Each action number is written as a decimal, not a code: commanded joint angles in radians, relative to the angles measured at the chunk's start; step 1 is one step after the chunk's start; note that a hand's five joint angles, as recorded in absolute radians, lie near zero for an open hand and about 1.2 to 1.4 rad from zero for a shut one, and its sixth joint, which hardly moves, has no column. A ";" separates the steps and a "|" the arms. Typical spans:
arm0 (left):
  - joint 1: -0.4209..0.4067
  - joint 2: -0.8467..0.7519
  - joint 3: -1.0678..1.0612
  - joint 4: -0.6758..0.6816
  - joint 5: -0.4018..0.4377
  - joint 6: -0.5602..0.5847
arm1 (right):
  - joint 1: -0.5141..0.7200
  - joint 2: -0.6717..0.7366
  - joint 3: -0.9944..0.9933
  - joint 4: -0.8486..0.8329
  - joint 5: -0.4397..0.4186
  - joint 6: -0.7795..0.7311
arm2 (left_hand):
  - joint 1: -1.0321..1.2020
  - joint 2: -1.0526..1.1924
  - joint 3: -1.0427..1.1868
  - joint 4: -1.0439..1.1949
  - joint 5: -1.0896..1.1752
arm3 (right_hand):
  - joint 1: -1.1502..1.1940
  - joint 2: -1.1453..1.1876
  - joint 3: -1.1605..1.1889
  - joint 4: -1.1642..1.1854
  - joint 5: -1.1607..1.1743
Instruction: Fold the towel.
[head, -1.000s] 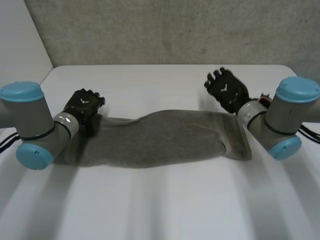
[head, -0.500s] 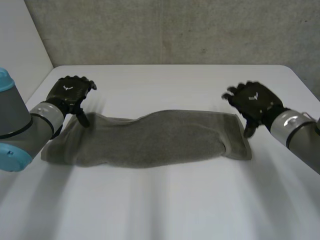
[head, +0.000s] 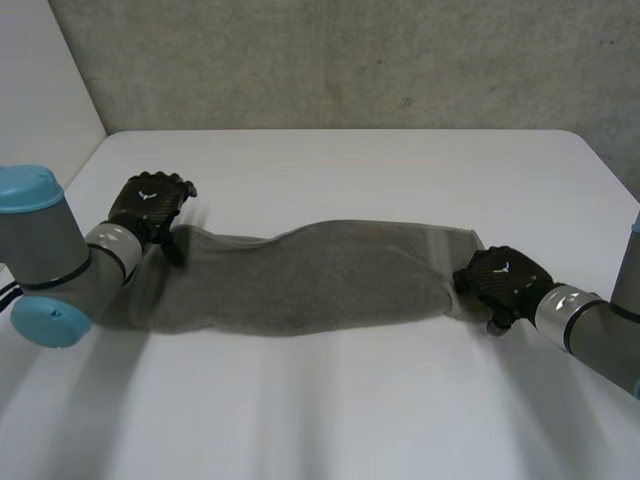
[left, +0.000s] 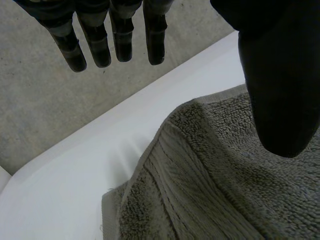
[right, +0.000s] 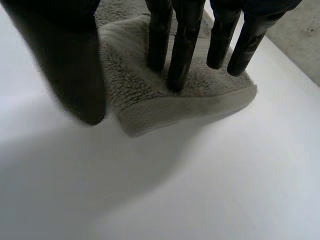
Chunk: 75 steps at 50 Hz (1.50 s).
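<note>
Towel (head: 310, 280): long strip on surface (head: 350, 170).
My left hand (head: 150, 203): fingers straight, thumb apart, over one end.
My right hand (head: 503, 281): straight fingers on other end.

**White desk, grey wall behind**

The white desk (head: 330, 400) runs smooth and wide under both arms. Past the left hand's (head: 150, 200) fingertips its far edge meets a speckled grey wall (head: 330, 60). The same wall shows beyond the right hand (head: 500, 280), and a pale panel (head: 40, 80) stands off the left hand's outer side.
</note>
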 joint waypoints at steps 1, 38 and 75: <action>0.007 0.041 -0.029 -0.001 0.002 -0.007 | 0.001 0.009 -0.001 -0.071 0.000 -0.002 | -0.030 -0.023 -0.049 -0.055 0.002 | 0.359 0.347 -0.053 -0.070 0.349; 0.012 0.139 -0.077 -0.001 -0.001 -0.025 | 0.113 -0.233 -0.168 -0.218 -0.034 -0.355 | -0.041 -0.035 -0.049 -0.055 -0.010 | 0.566 0.555 -0.053 -0.070 0.557; -0.197 0.182 -0.019 0.007 -0.001 -0.238 | 0.270 -0.204 0.029 -0.241 0.079 0.198 | -0.035 -0.029 -0.049 -0.055 -0.004 | -0.656 -0.667 -0.053 -0.070 -0.665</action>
